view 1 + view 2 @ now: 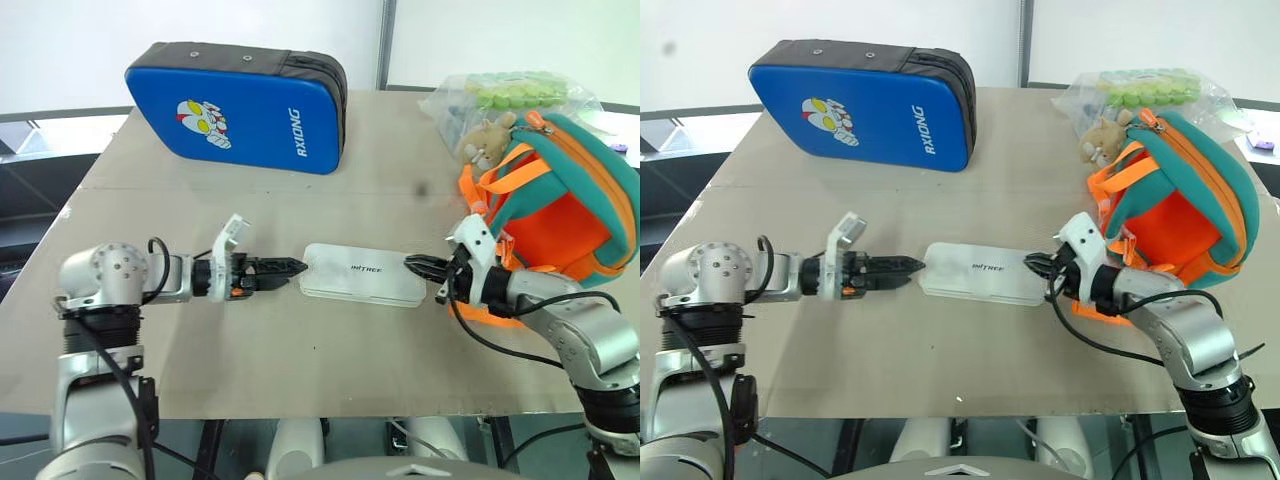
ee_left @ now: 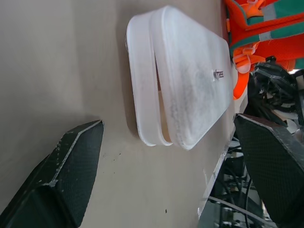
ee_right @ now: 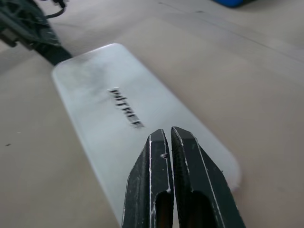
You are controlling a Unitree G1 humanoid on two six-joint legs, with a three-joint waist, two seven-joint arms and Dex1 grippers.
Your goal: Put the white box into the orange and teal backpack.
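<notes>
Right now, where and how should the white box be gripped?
Take the white box by its short end nearest the left gripper, coming in level from that side: it lies flat, too thin to pinch from above, and those jaws stand open there.

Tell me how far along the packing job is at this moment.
Done: nothing yet; the white box lies flat on the table, outside the orange and teal backpack. In hand: the left gripper is open at one end of the box, the right gripper shut at the other; neither holds it. Left: grasping, lifting, and placing it in the backpack.
</notes>
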